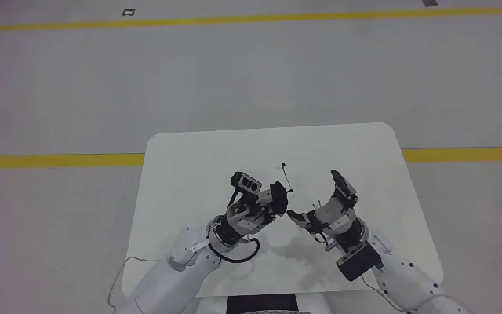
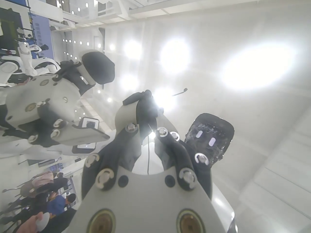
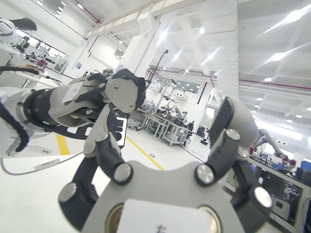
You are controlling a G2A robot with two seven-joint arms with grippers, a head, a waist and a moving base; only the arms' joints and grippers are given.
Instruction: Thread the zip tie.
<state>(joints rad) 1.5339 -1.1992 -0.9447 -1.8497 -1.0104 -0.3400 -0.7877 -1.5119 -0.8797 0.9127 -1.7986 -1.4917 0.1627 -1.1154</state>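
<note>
Above the white counter (image 1: 180, 157), the left gripper's (image 1: 279, 196) fingers pinch a thin black zip tie (image 1: 285, 179). The right gripper's (image 1: 318, 200) fingers gape wide just beside it.

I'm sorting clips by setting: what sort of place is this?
Probably a robotics lab or factory hall: yellow floor lines, workbenches loaded with equipment, and another robot arm in the background.

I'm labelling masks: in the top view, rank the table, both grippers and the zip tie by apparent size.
1. table
2. left gripper and right gripper, about alike, so unranked
3. zip tie, a thin strand
</note>
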